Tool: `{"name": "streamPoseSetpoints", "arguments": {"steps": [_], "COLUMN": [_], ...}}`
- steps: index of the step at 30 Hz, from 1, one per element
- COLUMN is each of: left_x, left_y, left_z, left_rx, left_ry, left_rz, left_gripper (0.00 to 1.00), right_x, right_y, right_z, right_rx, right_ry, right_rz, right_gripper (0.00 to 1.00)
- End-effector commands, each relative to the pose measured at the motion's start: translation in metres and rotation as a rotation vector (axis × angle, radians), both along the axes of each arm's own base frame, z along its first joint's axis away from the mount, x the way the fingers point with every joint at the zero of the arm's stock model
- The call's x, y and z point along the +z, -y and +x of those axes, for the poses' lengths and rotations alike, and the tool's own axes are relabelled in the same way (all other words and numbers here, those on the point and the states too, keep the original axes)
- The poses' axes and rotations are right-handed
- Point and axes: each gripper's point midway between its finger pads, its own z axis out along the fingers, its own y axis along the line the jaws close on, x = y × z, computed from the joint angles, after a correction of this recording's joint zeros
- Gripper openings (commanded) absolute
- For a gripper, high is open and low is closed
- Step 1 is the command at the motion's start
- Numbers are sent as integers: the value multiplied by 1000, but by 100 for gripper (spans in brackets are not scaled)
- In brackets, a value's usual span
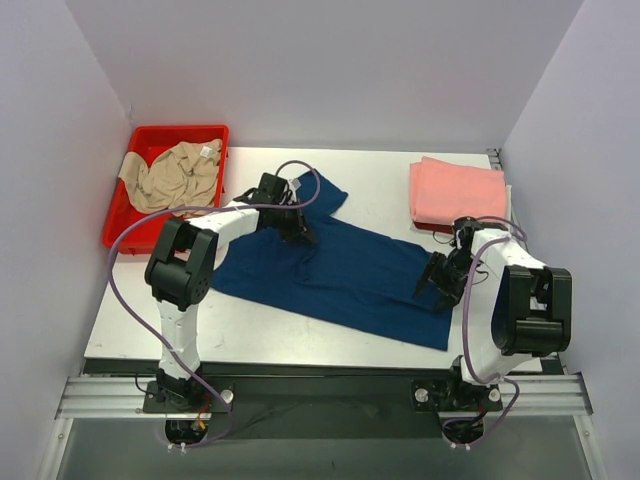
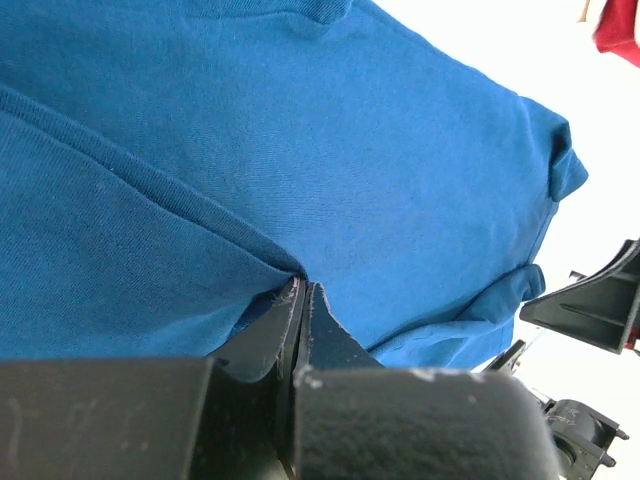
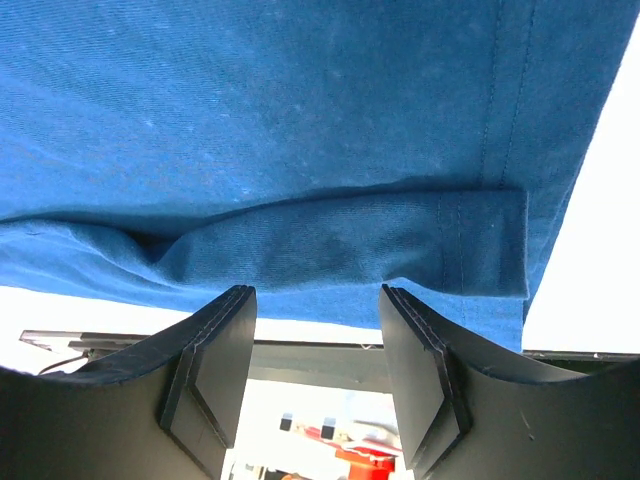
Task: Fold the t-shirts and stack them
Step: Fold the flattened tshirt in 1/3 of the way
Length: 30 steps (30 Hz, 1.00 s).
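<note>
A: Where's the navy t-shirt (image 1: 345,275)?
B: Spread mid-table, with the left gripper (image 2: 303,295) clamped on a fold near its eleven o'clock edge.
A: Right gripper (image 3: 316,295)?
B: Jaws apart at the three o'clock hem. Pink t-shirt (image 1: 457,192) folded at two, beige t-shirt (image 1: 172,175) in the red bin (image 1: 218,134) at ten.

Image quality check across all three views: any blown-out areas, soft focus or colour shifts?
Top external: even light, sharp, soft shadows; the navy t-shirt reads dark. Left wrist: the weave is crisp but looks brighter blue, the table is blown out white, and the left gripper is soft near the lens. Right wrist: hem stitching sharp, table clipped white, right gripper dark with little detail.
</note>
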Motion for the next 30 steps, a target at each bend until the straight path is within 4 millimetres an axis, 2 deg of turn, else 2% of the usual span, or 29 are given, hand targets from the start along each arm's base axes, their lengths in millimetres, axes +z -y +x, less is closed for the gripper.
{"name": "streamPoseSetpoints", "arguments": {"steps": [1,4,6,7,11,12,16,17,20,23,25,27,28,30], "left_x": [13,14,13,15,26,30,54,66,82,76,57,50,35,30], "left_y": [11,15,15,16,20,21,19,14,-2,-20,-36,-49,-56,-64], "left_z": [8,8,9,11,18,20,28,33,39,34,25,20,9,0], "left_rx": [-27,-28,-23,-20,-7,-6,20,38,80,106,123,133,136,138], "left_ry": [31,33,28,31,57,65,103,131,170,172,140,132,102,102], "left_rz": [-35,-36,-36,-40,-58,-66,-91,-97,-100,-69,-34,-13,8,30], "left_gripper": [0,0,16,29,51,54,58,59,60,61,61,61,61,61], "right_x": [9,15,19,21,20,18,7,5,-1,-5,-7,-8,-7,-6], "right_y": [-2,-4,-9,-12,-28,-32,-43,-45,-44,-41,-39,-34,-33,-27], "right_z": [-12,-9,-8,-8,-15,-18,-25,-24,-21,-15,-11,-6,-2,6], "right_rx": [4,18,47,60,126,143,204,220,232,241,245,245,250,249], "right_ry": [-10,25,48,59,51,43,-1,-1,-18,-25,-23,-15,-4,17], "right_rz": [4,4,6,10,25,21,1,-3,-32,-59,-75,-109,-120,-159], "right_gripper": [53,53,53,53,53,53,53,53,53,53,53,53,53,53]}}
